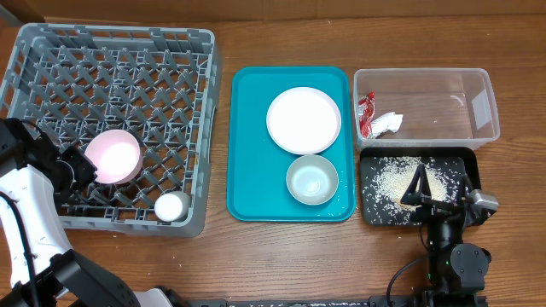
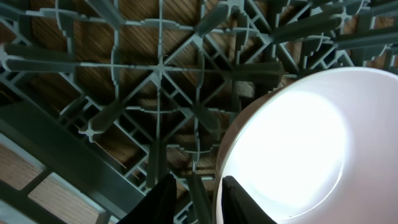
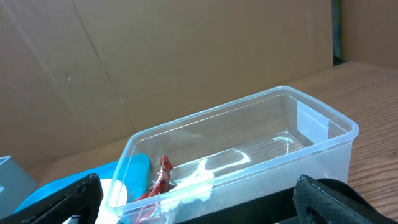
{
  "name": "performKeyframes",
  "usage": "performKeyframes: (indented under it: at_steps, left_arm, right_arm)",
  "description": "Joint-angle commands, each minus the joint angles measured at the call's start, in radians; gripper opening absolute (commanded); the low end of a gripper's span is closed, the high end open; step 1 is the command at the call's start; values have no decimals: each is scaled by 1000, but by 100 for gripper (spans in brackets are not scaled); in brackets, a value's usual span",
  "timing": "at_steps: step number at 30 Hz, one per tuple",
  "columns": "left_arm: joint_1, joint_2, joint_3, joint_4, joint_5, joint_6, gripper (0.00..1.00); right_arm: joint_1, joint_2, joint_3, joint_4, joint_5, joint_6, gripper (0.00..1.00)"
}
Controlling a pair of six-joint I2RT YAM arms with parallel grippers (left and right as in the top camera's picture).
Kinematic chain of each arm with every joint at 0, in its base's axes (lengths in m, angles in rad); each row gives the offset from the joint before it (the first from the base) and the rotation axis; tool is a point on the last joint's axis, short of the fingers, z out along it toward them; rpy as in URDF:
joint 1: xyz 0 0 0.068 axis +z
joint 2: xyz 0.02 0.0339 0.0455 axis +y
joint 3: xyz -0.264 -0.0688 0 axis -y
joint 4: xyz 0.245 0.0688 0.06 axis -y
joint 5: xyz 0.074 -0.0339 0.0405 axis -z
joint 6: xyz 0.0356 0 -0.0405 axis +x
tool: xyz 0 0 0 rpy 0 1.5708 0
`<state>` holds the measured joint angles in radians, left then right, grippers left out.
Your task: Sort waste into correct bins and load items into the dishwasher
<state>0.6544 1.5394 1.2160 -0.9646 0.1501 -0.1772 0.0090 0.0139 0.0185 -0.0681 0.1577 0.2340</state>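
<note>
A pinkish-white bowl [image 1: 115, 155] rests tilted in the grey dish rack [image 1: 111, 60]. My left gripper [image 1: 81, 168] is at its left rim. In the left wrist view the fingers [image 2: 199, 202] are open and straddle the bowl's rim [image 2: 292, 143], one finger inside and one outside with a gap. A small white bowl [image 1: 171, 206] sits at the rack's front edge. The clear tub [image 1: 444, 85] holds the red wrapper [image 1: 367, 115] and the white tissue [image 1: 388, 124]. The black tray [image 1: 375, 213] holds rice grains [image 1: 394, 177]. My right gripper [image 1: 418, 189] is open and empty above it. Chopsticks are out of view.
A teal tray [image 1: 256, 170] in the middle carries a round white plate [image 1: 304, 119] and a pale green-rimmed bowl [image 1: 312, 179]. In the right wrist view the tub [image 3: 249, 155] stands just beyond my open fingers [image 3: 199, 202], with the wrapper [image 3: 163, 174] inside.
</note>
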Motion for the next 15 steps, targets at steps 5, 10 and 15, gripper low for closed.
performKeyframes:
  at_steps: [5,10,15]
  left_arm:
    - [0,10,-11,-22,40,-38,33]
    - [0,38,-12,-37,46,-40,32]
    - [0,50,-5,-43,52,-40,4]
  right_arm:
    - [5,-9,-11,6,6,-6,100]
    - [5,-9,-11,6,6,-6,100]
    - [5,-9,-11,6,6,-6,100]
